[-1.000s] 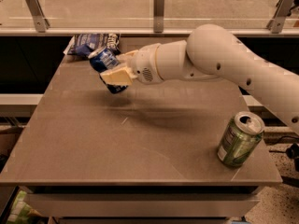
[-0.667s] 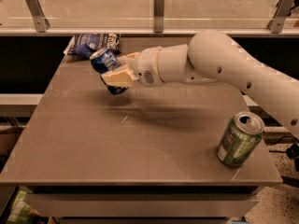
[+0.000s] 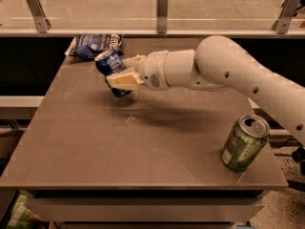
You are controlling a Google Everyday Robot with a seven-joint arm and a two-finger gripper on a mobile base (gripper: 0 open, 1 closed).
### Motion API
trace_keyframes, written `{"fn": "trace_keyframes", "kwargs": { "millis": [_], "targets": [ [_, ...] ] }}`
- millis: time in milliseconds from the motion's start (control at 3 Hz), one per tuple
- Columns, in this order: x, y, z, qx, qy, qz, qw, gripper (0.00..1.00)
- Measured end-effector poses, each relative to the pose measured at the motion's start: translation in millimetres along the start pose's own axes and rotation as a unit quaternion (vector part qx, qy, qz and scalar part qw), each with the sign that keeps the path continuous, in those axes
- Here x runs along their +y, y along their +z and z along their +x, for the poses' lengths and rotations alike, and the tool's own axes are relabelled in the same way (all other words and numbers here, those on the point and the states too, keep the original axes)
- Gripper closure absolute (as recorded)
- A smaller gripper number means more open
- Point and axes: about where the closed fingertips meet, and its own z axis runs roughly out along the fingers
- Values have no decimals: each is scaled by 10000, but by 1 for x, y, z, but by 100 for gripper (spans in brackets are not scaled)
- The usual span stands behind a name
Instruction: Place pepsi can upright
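While the big white arm reaches across the table (image 3: 95, 166) from the right, its gripper (image 3: 120, 71) is closed around the pepsi can (image 3: 106, 61). One pale finger (image 3: 125, 80) lies across the front of the can, and the other sits behind it. The can is near the back left of the table, just in front of the blue and white snack bag (image 3: 93, 44). It leans, with its silver top tipped toward the back left. Its bottom end is right down by the tabletop, but I cannot tell if it touches. A green can (image 3: 244, 142) stands far off, near the front right corner.

I think the pepsi can is light, and its thin metal sides would dent if squeezed hard. It is smooth and round, so it could slip or roll. Holding it around the middle, like now, looks like a good spot. To stand it up, I think the arm needs to turn it straight and set the flat bottom down gently before letting go.
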Motion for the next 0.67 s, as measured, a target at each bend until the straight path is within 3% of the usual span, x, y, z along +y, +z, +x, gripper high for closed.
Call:
{"fn": "trace_keyframes", "kwargs": {
  "millis": [667],
  "targets": [
    [-8,-5,4,-121,-16,-62,9999,100]
  ]
}}
